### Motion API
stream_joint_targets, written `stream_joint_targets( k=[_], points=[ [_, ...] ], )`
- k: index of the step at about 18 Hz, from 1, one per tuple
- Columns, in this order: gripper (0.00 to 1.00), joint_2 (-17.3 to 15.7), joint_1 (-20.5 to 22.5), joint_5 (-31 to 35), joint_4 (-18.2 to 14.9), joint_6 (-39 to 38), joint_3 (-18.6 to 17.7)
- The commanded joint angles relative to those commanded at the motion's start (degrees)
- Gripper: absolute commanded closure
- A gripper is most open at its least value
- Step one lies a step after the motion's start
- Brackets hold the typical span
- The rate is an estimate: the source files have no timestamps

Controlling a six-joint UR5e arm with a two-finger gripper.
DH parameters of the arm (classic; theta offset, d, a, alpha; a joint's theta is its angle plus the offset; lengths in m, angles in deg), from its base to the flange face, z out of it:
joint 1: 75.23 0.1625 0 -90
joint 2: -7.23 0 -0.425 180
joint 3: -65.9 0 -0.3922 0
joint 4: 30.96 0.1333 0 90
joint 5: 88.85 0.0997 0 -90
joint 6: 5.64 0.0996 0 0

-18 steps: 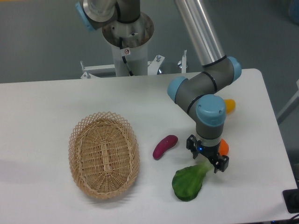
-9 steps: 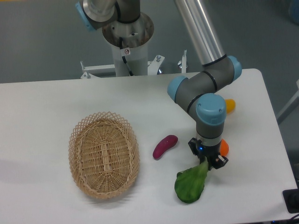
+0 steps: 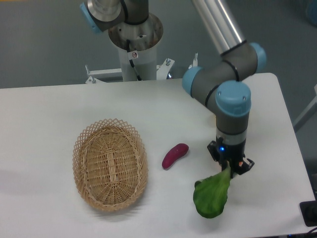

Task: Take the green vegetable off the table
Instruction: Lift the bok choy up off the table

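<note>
The green vegetable (image 3: 212,195) is a dark-green leaf tapering to a pale stem. It hangs leaf-down from my gripper (image 3: 231,167), which is shut on its stem end, at the front right of the white table (image 3: 49,124). The leaf appears lifted a little above the tabletop, tilted to the lower left. The fingertips are partly hidden behind the stem.
A purple eggplant-like piece (image 3: 175,155) lies just left of the gripper. A wicker basket (image 3: 110,164) stands at the front left. The robot base (image 3: 134,37) is at the back. The table's right edge is close to the arm.
The gripper closed on the stem, then rose and shifted right with the vegetable. The orange and yellow pieces seen behind the arm earlier are now hidden.
</note>
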Motion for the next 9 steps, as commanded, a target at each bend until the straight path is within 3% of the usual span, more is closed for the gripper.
stream_joint_targets(
  k=[4, 9],
  points=[
    [0.70, -5.5, 0.0, -5.7, -7.3, -0.9, 0.3],
    [0.70, -6.4, 0.3, -6.9, -10.7, -0.9, 0.5]
  ],
)
